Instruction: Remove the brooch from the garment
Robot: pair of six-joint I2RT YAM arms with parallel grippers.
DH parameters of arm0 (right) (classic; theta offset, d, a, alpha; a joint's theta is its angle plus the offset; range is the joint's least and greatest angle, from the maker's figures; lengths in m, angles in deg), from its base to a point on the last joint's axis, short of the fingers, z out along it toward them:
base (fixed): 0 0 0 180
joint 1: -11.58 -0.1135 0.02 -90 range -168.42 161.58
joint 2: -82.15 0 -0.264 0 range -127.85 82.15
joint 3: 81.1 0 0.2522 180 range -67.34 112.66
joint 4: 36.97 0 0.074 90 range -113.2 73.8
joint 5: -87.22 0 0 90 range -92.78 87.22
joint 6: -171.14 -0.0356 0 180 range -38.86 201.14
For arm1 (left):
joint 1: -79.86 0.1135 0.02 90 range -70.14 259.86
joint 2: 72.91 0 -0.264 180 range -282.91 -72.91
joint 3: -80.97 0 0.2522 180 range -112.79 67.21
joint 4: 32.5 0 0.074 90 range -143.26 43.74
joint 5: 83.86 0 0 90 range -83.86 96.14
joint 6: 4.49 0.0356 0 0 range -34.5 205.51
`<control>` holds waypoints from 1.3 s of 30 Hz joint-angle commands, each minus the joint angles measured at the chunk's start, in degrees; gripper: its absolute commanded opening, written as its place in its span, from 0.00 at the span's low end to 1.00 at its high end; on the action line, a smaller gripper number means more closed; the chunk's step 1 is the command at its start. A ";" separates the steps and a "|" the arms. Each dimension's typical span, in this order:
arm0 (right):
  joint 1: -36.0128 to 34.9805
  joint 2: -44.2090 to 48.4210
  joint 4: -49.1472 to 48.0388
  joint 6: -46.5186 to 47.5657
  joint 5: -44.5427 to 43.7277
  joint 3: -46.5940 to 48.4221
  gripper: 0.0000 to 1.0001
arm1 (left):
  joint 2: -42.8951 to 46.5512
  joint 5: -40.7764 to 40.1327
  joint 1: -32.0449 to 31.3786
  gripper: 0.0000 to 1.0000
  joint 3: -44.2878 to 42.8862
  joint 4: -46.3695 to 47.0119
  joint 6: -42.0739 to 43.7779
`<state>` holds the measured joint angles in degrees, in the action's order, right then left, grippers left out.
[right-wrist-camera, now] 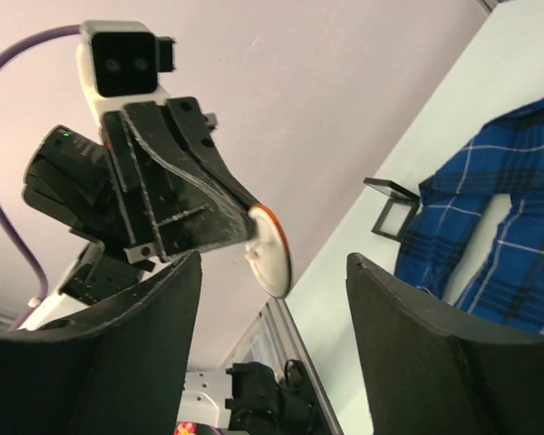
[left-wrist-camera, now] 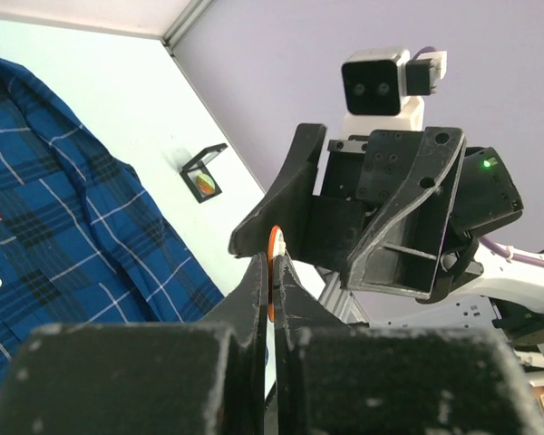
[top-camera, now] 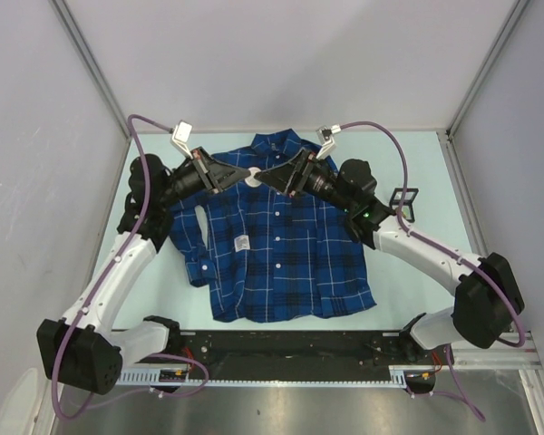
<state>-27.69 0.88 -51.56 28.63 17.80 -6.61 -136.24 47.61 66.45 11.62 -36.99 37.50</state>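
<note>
The brooch (top-camera: 251,175), a round white disc with an orange rim, is held in the air over the upper chest of the garment (top-camera: 272,254). My left gripper (top-camera: 242,174) is shut on the brooch's edge. In the left wrist view the orange rim (left-wrist-camera: 272,239) sticks out between the closed fingers (left-wrist-camera: 254,290). My right gripper (top-camera: 270,175) stands open just right of the brooch, facing it. In the right wrist view the disc (right-wrist-camera: 272,256) hangs between and beyond its spread fingers (right-wrist-camera: 154,326), not touching them. The dark blue plaid shirt (right-wrist-camera: 503,227) lies flat on the table.
A small black-framed box (top-camera: 404,201) stands on the table right of the shirt, also seen as a small frame (left-wrist-camera: 204,172) from the left wrist. Grey walls enclose the back and sides. A black rail (top-camera: 290,349) runs along the near edge between the arm bases.
</note>
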 commanded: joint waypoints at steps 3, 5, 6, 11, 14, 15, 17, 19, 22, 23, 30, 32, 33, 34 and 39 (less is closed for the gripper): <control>-0.37 -0.90 -6.27 -1.10 -1.86 0.27 0.56 | -0.83 2.30 0.40 0.00 0.13 2.50 -0.33; -0.29 -1.17 -6.27 -0.93 -1.59 0.18 0.52 | -0.83 2.30 0.40 0.00 -0.04 2.50 -0.33; -0.28 -1.25 -6.44 -0.93 -1.42 0.27 0.50 | -0.83 2.38 0.40 0.00 -0.13 2.50 -0.33; -0.37 -1.25 -7.24 -1.01 -1.07 0.18 0.39 | -1.00 2.38 0.40 0.00 -0.04 2.24 -0.16; -0.20 -1.60 -7.24 -0.75 -0.28 0.27 0.38 | -1.09 2.38 0.40 0.00 0.05 2.24 -0.33; -0.28 -1.69 -7.15 -0.84 -0.10 0.27 0.39 | -1.18 2.38 0.40 0.00 -0.04 2.24 -0.51; -0.28 -2.04 -7.06 -0.32 0.25 0.35 0.40 | -1.36 2.65 0.40 0.00 0.05 2.85 -1.20; -0.72 -2.05 -6.36 0.56 -0.01 0.35 0.36 | -1.71 2.91 0.40 0.00 0.13 3.46 -1.73; -0.99 -1.78 -5.39 1.97 -0.63 0.44 0.35 | -2.06 3.61 0.40 0.00 0.13 3.90 -2.35; -0.99 -1.87 -5.22 2.06 -0.54 0.62 0.34 | -2.06 3.61 0.40 0.00 0.22 3.82 -2.35; -1.95 -2.57 -2.67 3.82 -0.98 2.29 0.28 | -1.97 3.53 0.40 0.00 0.31 3.99 -2.53; -2.30 -2.66 -1.88 4.87 -1.33 2.46 0.27 | -1.97 3.61 0.40 0.00 0.14 3.82 -2.62; -2.48 -2.66 -1.53 5.14 -1.42 2.64 0.26 | -1.97 3.61 0.40 0.00 0.13 3.73 -2.62; -2.66 -2.66 -1.09 5.49 -1.77 2.73 0.26 | -1.89 3.61 0.40 0.00 0.05 3.47 -2.70; -4.06 -2.57 0.76 8.73 -5.54 3.08 0.23 | -1.97 4.05 0.40 0.00 0.74 4.52 -5.16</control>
<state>-29.70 -1.48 -52.81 33.26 14.69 -5.84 -138.40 49.93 66.96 12.03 -36.09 35.62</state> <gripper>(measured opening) 0.248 0.007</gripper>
